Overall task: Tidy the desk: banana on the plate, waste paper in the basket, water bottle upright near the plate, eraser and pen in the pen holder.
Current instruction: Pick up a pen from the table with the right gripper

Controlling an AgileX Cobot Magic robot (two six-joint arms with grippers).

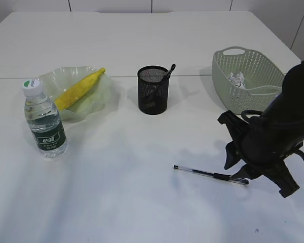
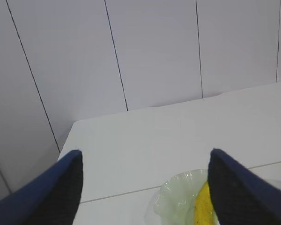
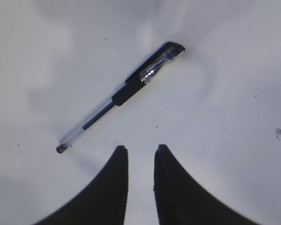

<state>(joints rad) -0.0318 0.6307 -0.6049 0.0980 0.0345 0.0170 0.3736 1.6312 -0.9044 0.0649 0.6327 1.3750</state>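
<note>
The banana [image 1: 78, 88] lies on the pale-green plate [image 1: 99, 104], and the water bottle [image 1: 44, 119] stands upright just in front of it on the left. Crumpled waste paper [image 1: 237, 79] sits in the sage-green basket [image 1: 248, 76]. The black mesh pen holder [image 1: 153, 90] has one dark pen [image 1: 168, 72] standing in it. A clear pen [image 1: 210, 174] lies flat on the desk [image 1: 142, 202]. My right gripper [image 3: 140, 149] hovers just short of that pen [image 3: 122, 96], its jaws a narrow gap apart and empty. My left gripper [image 2: 145, 159] is wide open, held high and back from the plate [image 2: 178, 197] and banana [image 2: 203, 208]. The eraser is out of view.
The right arm [image 1: 278, 131] reaches in from the right, in front of the basket. A seam [image 1: 116, 77] crosses the desk behind the plate and the holder. Wall panels [image 2: 154, 51] stand beyond the far edge.
</note>
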